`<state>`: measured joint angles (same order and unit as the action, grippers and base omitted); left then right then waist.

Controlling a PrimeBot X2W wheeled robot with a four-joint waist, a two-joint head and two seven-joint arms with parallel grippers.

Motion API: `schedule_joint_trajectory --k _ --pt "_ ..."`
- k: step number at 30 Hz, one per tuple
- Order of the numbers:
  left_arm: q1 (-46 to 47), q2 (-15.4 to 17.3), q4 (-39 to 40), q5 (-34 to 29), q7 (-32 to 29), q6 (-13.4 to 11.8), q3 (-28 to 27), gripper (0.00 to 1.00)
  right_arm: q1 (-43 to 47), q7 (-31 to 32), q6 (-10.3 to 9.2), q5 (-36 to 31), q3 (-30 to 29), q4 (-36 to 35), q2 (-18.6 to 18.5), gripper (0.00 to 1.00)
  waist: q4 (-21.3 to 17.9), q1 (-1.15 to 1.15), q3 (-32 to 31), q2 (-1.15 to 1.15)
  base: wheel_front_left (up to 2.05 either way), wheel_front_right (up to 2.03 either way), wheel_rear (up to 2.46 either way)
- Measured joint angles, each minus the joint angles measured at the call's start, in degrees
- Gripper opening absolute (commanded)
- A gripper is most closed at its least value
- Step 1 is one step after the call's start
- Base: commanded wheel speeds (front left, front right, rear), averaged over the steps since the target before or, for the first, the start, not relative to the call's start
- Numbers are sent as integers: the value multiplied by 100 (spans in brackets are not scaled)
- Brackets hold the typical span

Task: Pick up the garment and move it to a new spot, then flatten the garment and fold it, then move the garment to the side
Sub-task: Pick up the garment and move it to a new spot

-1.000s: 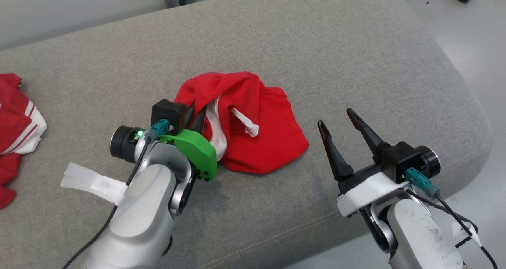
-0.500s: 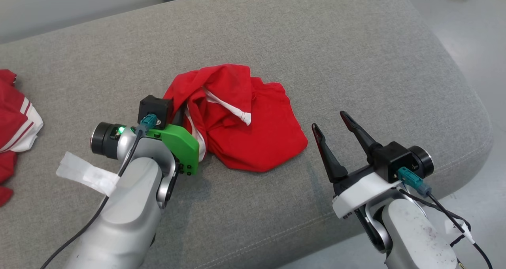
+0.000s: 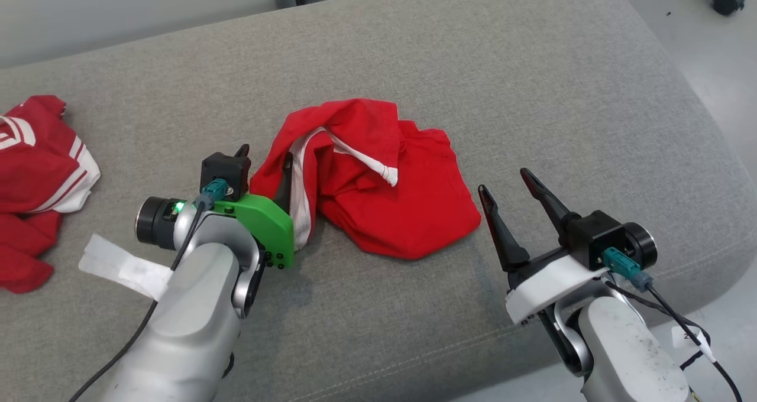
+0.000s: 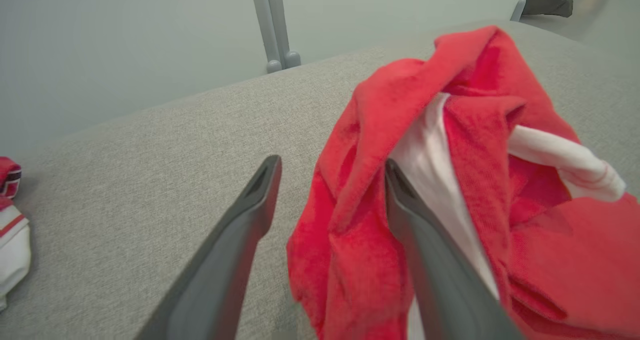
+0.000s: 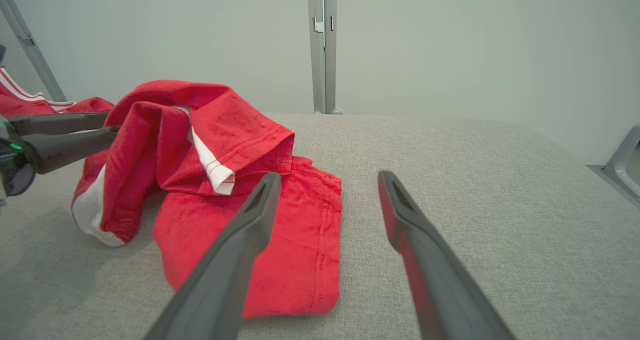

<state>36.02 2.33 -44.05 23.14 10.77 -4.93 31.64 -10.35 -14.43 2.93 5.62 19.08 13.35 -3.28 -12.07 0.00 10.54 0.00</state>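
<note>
The garment (image 3: 384,201) is a crumpled red shirt with white trim, lying in a heap on the grey cushion (image 3: 473,83). My left gripper (image 3: 265,155) is open at the heap's left edge. In the left wrist view a red fold of the garment (image 4: 475,130) lies between the fingers and passes behind the right finger (image 4: 430,260), with my left gripper (image 4: 331,162) spread wide. My right gripper (image 3: 504,181) stands open just right of the garment, clear of the cloth. In the right wrist view my right gripper (image 5: 328,176) points past the garment's (image 5: 225,145) right hem.
A second red and white garment (image 3: 41,171) lies at the cushion's far left. The cushion's rounded edge drops to the floor on the right, where a caster wheel (image 3: 724,0) stands. A grey post (image 5: 322,45) rises behind the cushion.
My left gripper has opened from a shut grip on the garment's left fold, which has slumped a little. The head camera has shifted. The right gripper stays open.
</note>
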Motion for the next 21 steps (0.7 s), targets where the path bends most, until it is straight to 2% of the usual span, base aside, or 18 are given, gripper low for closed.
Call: schedule_joint_trajectory --k 6,16,21 --pt "-131 -16 -11 205 148 90 -143 100 15 0 -31 5 -90 44 -2 100 233 0 -106 0 0 0 0" --pt "-955 -23 180 856 298 299 -413 100 91 0 -42 38 -168 198 -64 100 710 0 -334 0 0 0 0" --pt "-1298 -22 424 1132 316 428 -282 100 143 0 58 67 -116 488 -97 100 960 0 -394 0 0 0 0"
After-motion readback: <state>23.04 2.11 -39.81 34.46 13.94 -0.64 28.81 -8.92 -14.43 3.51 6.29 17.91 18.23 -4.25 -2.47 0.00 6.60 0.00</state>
